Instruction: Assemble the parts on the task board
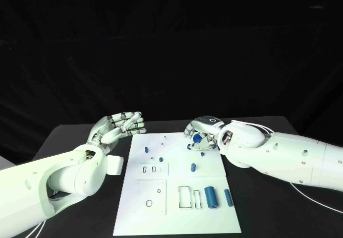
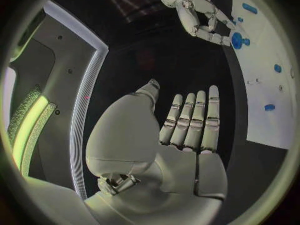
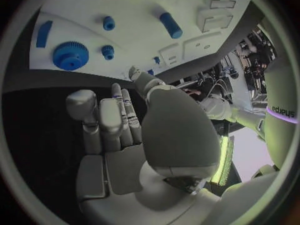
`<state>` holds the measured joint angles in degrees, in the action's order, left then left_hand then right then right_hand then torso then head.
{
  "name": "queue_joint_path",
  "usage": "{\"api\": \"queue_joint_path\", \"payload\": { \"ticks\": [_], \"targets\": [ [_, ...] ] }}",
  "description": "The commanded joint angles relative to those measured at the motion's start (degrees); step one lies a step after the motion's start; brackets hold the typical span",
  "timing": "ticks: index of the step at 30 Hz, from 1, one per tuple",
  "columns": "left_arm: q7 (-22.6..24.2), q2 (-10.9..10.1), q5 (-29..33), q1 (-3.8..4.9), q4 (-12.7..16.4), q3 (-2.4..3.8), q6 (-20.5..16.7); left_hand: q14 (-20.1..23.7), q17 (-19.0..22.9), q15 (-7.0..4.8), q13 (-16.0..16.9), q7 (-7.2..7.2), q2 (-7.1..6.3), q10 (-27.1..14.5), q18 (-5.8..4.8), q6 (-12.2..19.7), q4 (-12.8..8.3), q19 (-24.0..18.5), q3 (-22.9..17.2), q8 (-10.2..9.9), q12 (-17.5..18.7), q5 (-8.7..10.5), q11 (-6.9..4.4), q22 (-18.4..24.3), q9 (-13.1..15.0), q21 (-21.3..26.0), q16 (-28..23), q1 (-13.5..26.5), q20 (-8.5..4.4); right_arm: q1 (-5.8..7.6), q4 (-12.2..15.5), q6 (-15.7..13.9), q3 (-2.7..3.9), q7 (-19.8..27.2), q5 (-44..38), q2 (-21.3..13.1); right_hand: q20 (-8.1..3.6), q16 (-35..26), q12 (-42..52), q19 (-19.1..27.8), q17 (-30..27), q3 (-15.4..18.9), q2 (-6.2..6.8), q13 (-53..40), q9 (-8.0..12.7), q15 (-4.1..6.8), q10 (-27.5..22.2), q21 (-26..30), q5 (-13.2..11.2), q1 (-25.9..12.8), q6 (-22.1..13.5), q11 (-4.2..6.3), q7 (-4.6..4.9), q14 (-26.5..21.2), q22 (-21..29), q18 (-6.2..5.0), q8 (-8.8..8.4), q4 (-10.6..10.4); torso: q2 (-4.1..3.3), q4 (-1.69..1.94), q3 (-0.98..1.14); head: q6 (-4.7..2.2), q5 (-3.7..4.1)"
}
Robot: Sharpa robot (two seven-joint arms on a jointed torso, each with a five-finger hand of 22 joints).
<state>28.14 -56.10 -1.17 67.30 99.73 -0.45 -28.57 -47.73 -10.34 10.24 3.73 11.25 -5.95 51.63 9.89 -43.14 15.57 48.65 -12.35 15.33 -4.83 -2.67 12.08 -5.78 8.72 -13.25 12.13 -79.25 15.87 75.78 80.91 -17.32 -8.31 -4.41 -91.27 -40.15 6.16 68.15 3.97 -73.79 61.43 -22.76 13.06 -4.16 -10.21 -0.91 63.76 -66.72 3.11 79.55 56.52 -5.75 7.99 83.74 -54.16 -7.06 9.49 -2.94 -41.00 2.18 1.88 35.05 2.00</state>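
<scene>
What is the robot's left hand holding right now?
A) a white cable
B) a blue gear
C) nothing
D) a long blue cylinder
C: the left hand hovers beside the task board's far left corner with its fingers straight and its palm bare, and the left wrist view shows nothing in it.

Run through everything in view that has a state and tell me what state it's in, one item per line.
left hand: open, raised beside the board's far left corner, holding nothing
right hand: mostly closed, over the board's far right edge, above the blue gear
blue gear: lying flat on the board, not held
task board: flat on the table
large blue cylinder: lying on its side
slim blue cylinder: lying on its side
</scene>
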Motion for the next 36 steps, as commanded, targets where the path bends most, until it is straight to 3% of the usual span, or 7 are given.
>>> {"api": "queue_joint_path", "payload": {
  "ticks": [1, 15, 23, 36],
  "targets": [
    [0.0, -0.2, 0.3, 0.29, 0.6, 0.14, 1.3, -0.3, -0.1, -0.11, -0.1, 2.74, -0.3, 0.2, 0.65, -0.3, 0.2, 0.5, -0.2, -0.1, 0.4, -0.24, 0.01, -0.1, 0.0, -0.3, 0.1, -0.5, 0.06, 0.02, -0.1, 4.4, -0.02, -3.5, -5.9, 0.2, 0.16, 1.6, -0.3, -0.7, 1.5, 0.3, -0.03, 0.0, -0.1, -0.3, -0.4, -1.1, 0.3, 0.6, 0.1, -0.06, -0.23, 2.5, -1.5, 0.93, -0.31, -0.3, -0.71, 0.35, -0.04, 0.07, 0.52],
    [-0.2, -0.8, 0.6, 1.0, 1.3, 0.29, 1.1, -0.1, -0.1, -0.04, -0.1, 3.06, -0.43, 0.0, 0.61, 0.0, 0.3, 0.7, -0.1, -0.4, 0.7, -0.24, 0.1, 0.0, -0.1, -0.4, -0.1, -0.3, 0.03, 0.05, -1.1, 6.4, -0.14, -5.6, -8.1, 1.2, 0.18, 5.1, -0.1, -2.0, 4.7, 0.1, -0.77, -0.1, -0.5, -0.23, -0.2, -3.6, 0.3, 0.9, 0.6, 0.02, -0.15, 2.8, -5.1, 1.4, -0.32, -0.8, -1.65, 0.58, -0.1, 0.37, 0.62],
    [-0.3, -0.9, 0.7, 1.14, 1.3, 0.31, 1.2, -0.1, -0.1, -0.03, -0.1, 3.07, -0.36, 0.0, 0.6, -0.1, 0.4, 0.8, -0.1, -0.4, 0.7, -0.25, 0.12, 0.0, 0.0, -0.4, -0.2, -0.3, 0.03, 0.05, -1.4, 5.7, -0.17, -6.1, -8.5, 1.5, 0.11, 6.7, -0.1, -2.6, 5.9, -1.8, -1.9, -0.1, -1.0, -0.07, 0.8, -5.2, 0.3, 0.1, 1.4, 0.22, -0.01, 2.7, -7.4, 1.71, -0.13, -2.0, -1.85, 0.61, -0.01, 0.19, 0.51],
    [-0.6, -1.0, 0.8, 1.24, 1.4, 0.31, 1.5, 0.0, -0.1, 0.01, -0.1, 3.16, -0.06, 0.0, 0.58, 0.0, 0.6, 0.8, -0.2, -0.5, 0.9, -0.25, 0.15, 0.0, -0.1, -0.4, -0.3, -0.2, 0.03, 0.04, -2.6, 6.1, -0.26, -6.6, -8.5, 2.9, 0.09, 7.5, -0.2, -2.8, 6.5, -2.9, -2.4, -0.1, -1.3, -0.01, 1.2, -5.8, 0.3, -0.6, 1.7, 0.29, 0.05, 2.7, -8.3, 1.82, -0.02, -2.7, -2.15, 0.53, 0.16, -0.07, 0.2]
  ]
}}
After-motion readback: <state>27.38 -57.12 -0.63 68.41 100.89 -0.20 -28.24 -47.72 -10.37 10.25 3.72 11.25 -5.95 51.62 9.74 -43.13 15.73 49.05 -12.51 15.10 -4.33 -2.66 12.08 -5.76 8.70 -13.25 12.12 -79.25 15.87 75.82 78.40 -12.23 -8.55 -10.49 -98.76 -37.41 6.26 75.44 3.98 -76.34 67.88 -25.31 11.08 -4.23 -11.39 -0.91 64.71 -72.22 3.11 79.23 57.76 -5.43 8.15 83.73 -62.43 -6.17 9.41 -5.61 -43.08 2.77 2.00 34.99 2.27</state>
